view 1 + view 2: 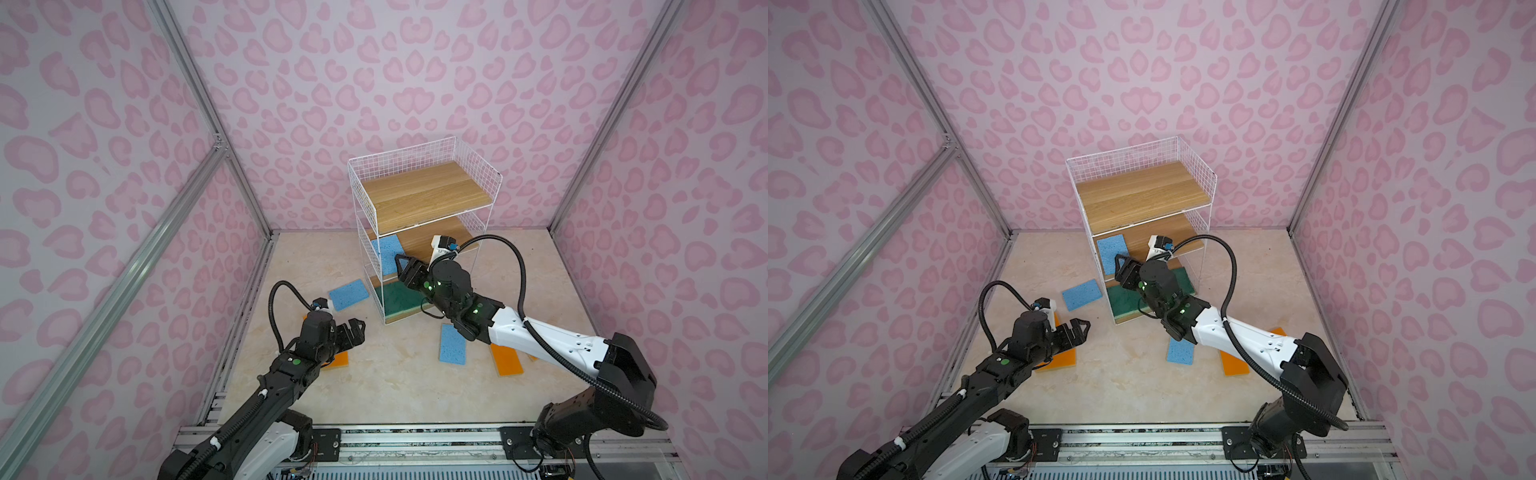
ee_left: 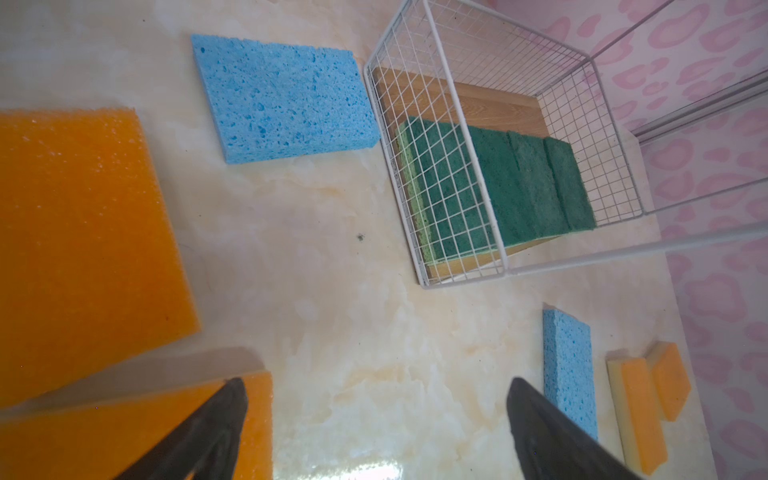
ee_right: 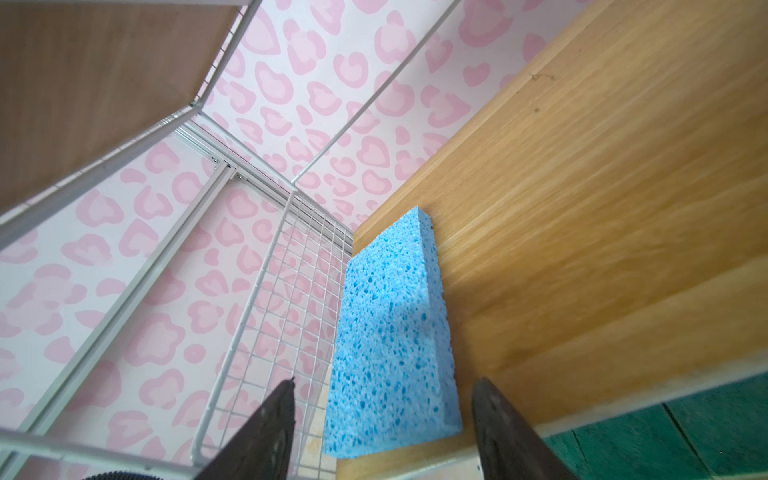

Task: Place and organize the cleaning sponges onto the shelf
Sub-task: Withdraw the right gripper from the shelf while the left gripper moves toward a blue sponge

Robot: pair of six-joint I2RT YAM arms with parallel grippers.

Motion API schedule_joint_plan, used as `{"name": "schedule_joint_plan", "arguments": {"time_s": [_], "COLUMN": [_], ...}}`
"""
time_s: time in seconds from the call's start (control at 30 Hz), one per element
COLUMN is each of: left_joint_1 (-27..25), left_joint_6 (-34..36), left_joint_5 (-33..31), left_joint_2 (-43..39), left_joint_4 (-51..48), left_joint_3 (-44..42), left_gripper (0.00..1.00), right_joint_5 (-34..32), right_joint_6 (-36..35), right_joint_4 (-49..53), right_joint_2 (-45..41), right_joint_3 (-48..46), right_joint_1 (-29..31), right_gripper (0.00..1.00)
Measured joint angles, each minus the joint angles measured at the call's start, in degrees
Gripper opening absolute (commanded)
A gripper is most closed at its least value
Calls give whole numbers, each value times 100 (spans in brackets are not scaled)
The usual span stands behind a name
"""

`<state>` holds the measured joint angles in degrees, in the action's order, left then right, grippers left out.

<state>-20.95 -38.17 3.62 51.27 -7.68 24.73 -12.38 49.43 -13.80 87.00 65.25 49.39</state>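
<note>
Right hand (image 3: 386, 388) jaws parted, blue sponge (image 3: 390, 324) lying free on shelf (image 3: 582, 208) middle board | left hand (image 2: 377, 382) wide, empty | advice: back out straight, clear of wire grid (image 3: 291, 311).

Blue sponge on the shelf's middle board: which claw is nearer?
Right. The right claw straddles the blue sponge, open; the left claw hangs over the floor outside the shelf.
</note>
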Motion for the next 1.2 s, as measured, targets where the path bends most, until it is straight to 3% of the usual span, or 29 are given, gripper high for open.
{"name": "schedule_joint_plan", "arguments": {"time_s": [0.4,0.8,1.2], "left_joint_1": [348,1126,1307], "left_joint_6": [-2,-125,-120], "left_joint_5": [-247,-271,-586], "left_joint_2": [177,898,1888], "left_joint_4": [-271,-289,-243], "left_joint_3": [205,546,1113], "left_gripper": [99,94,85], "right_joint_5": [203,1128,1867], "right_joint_6": [-673,-802,-796], "right_joint_4": [282,295,398], "right_joint_2": [-988,-2347,-3235], "right_joint_3": [-813,-2404,-3504], "right_joint_1": [-133,-1073,-2076], "right_gripper": [71,70,72]}}
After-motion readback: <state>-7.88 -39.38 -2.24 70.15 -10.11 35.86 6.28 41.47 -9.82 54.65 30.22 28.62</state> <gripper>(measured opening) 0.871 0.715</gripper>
